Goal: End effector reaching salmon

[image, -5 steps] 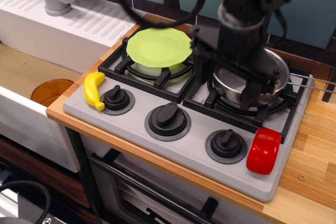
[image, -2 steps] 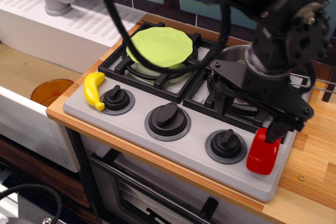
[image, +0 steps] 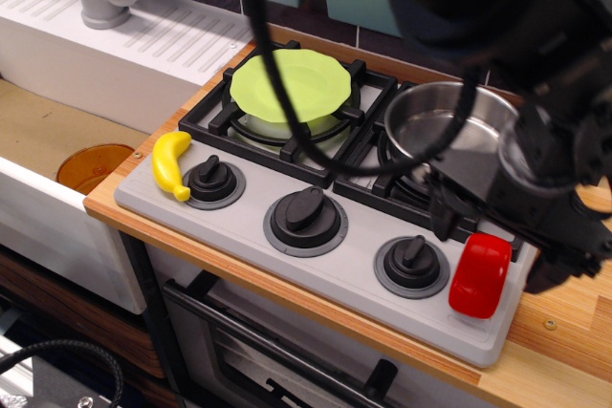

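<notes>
Toy stove point(image: 316, 265) w/ three knobs at the bench's front edge; steel pot point(image: 459, 131) on its rear-right burner. End effector point(image: 492, 236), black and bulky, hangs over the stove's right side, one finger visible left of the block, the other seemingly right of it, so jaws look spread and empty. Salmon point(image: 480, 274), red block at the stove's front-right corner beside the right knob, lies just below/in front of the jaws, long axis approx. front-to-back; judged: a short descent would bracket it.
</notes>
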Robot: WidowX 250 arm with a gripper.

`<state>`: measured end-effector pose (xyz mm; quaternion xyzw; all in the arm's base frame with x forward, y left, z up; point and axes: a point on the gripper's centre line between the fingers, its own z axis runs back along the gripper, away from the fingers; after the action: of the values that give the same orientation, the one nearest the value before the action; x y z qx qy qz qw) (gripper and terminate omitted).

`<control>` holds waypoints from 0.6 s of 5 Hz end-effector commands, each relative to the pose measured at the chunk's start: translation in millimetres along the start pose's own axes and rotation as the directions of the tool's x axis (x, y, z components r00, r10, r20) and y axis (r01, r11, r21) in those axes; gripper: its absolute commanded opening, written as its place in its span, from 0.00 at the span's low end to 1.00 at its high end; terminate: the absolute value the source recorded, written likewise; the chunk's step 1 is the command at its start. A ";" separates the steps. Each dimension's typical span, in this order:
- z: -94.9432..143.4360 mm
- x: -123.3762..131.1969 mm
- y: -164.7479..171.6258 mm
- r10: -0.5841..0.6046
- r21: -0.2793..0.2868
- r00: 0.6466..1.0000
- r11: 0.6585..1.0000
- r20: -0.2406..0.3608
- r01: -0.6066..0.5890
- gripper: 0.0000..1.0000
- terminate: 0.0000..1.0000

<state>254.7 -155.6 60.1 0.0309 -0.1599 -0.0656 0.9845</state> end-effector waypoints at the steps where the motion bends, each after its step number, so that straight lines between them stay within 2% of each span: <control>1: -9.2 -0.3 -9.9 -0.006 -0.010 0.998 1.000 0.062 0.007 1.00 0.00; 3: -23.3 -4.7 4.3 -0.023 -0.013 0.995 1.000 0.099 0.024 1.00 0.00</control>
<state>252.3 -145.8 29.7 0.0294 -0.1966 -0.0835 0.9765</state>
